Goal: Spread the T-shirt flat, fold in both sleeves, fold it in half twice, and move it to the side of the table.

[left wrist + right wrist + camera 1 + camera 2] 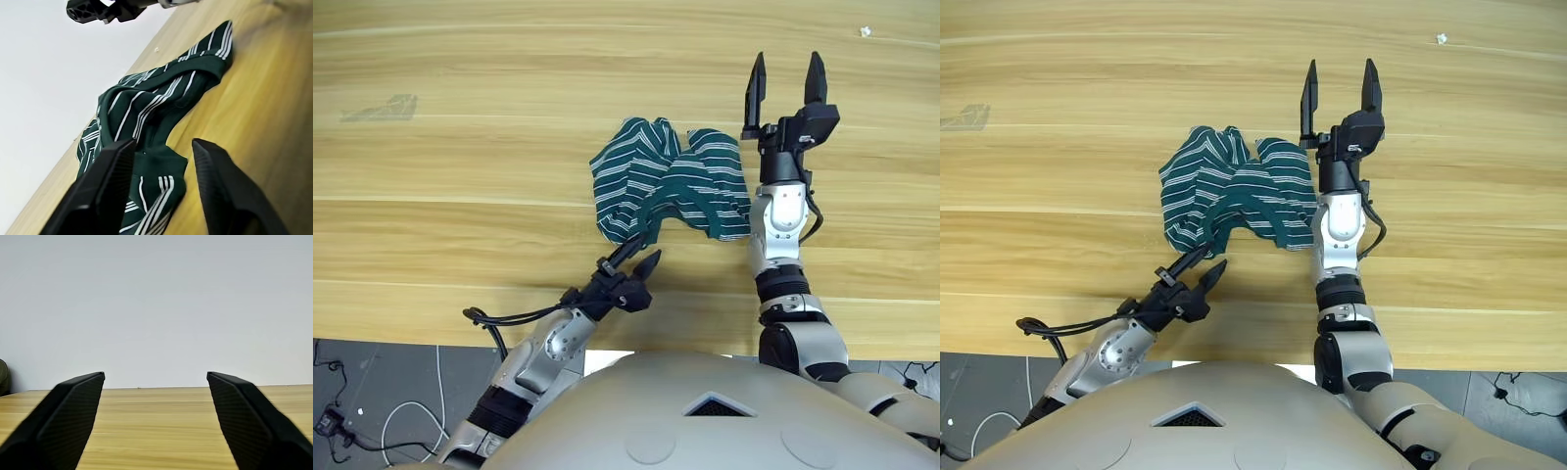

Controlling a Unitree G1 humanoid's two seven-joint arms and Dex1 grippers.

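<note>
The T-shirt, dark green with white stripes, lies crumpled in a heap near the middle of the wooden table. My left gripper is open at the heap's near edge, its fingers straddling a fold of the T-shirt without closing on it. My right gripper is open and empty, pointing away from me just beyond the heap's right side, with the forearm running alongside the cloth. In the right wrist view, its fingers frame bare tabletop and a pale wall.
A faint grey mark sits on the table at the far left, and a small white scrap lies at the far right. The table's near edge runs just behind my left wrist, with cables on the floor below.
</note>
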